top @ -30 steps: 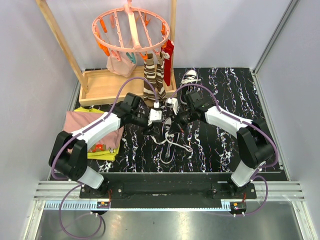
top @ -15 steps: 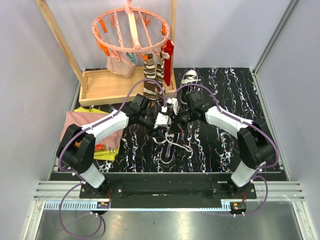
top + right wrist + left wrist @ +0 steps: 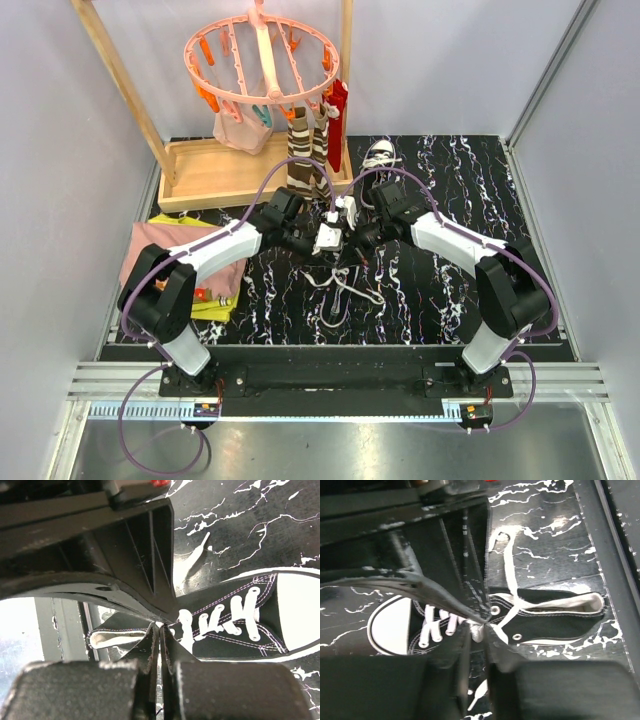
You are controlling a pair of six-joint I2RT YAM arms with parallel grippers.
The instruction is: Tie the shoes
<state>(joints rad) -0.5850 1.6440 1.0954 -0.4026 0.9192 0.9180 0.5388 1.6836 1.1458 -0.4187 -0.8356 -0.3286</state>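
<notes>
Shoes first: the near black sneaker (image 3: 545, 625) lies mid-worktop under both wrists, and its pair (image 3: 381, 153) sits at the back by the wooden rack (image 3: 215, 170). And there's the change: the left fingers (image 3: 435, 592) have swung in from the left and gone from half open to nearly closed, pinching the white lace (image 3: 506, 560) at the top eyelets. The right fingers (image 3: 120, 592) stay pressed tight together; whether lace sits between them, I cannot tell. That looks like a second strand secured for the knot. The black marbled worktop (image 3: 450, 290) carries folded cloths (image 3: 160, 250) at left; striped socks (image 3: 300, 160) hang under a pink peg hanger (image 3: 262, 55); the walls are pale.
</notes>
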